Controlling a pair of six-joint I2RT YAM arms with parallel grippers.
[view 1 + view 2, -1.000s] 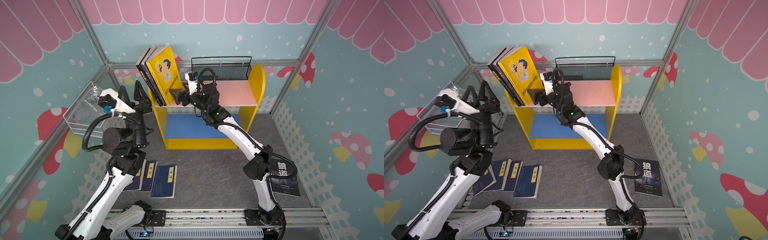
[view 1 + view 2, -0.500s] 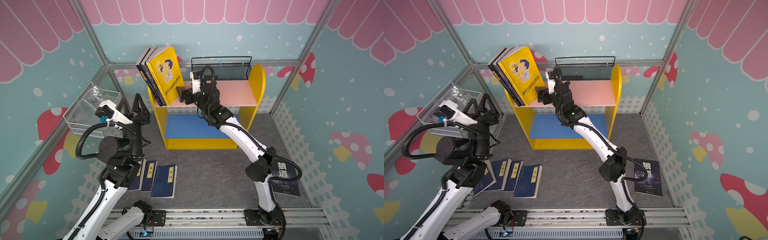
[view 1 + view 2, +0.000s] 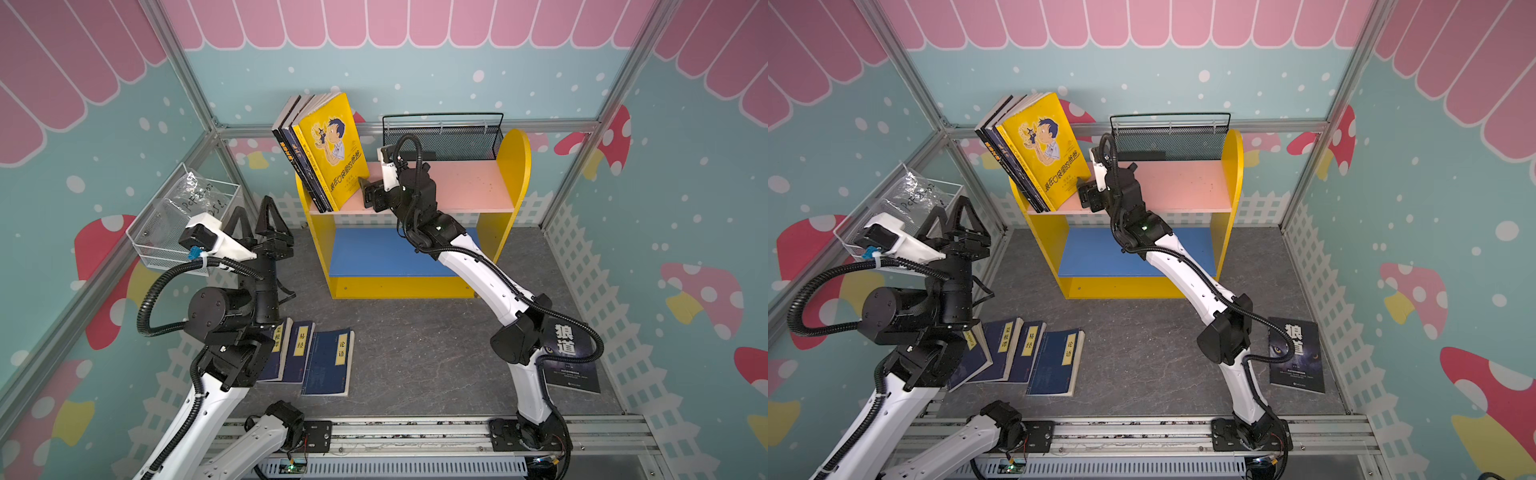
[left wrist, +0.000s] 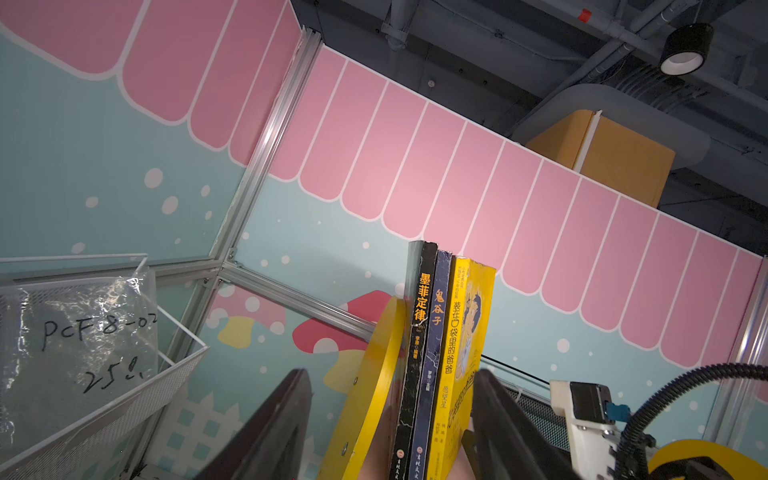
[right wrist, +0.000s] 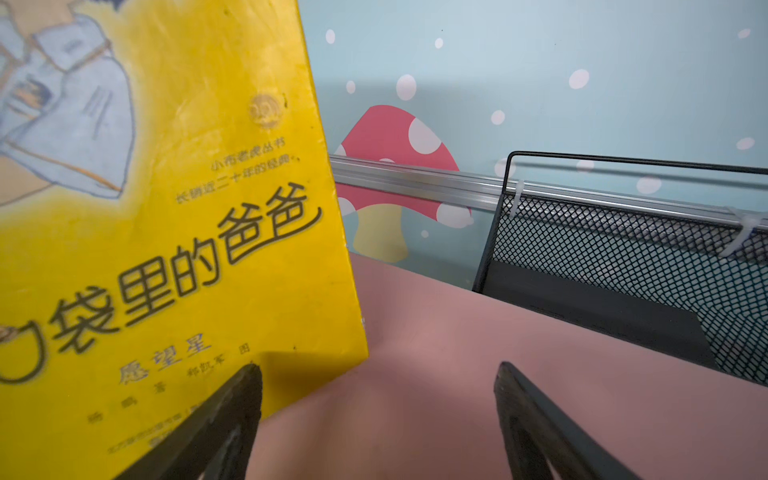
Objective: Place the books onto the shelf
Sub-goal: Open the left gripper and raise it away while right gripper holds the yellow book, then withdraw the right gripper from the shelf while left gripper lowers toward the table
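Three books lean at the left end of the shelf (image 3: pixel 515 166), the yellow book (image 3: pixel 332 149) outermost. The right hand (image 5: pixel 379 370), fingers apart and empty, sits just beside it, with a black mesh basket (image 3: pixel 442 141) behind. The left hand (image 3: pixel 252 212), also apart, hovers near a white wire basket (image 3: pixel 183 224). Navy books (image 3: pixel 328 368) lie on the bench (image 3: pixel 415 340).

Left gripper (image 3: pixel 252 203) pulls back and sinks, fingers pointing up. The shelf (image 3: pixel 305 208), whose yellow side was close ahead of it a second ago, now sits well clear in front. Right gripper (image 3: pixel 363 193) slides a little back off the yellow cartoon book (image 3: pixel 328 145). That cover's lower corner is now just beside its fingertips.
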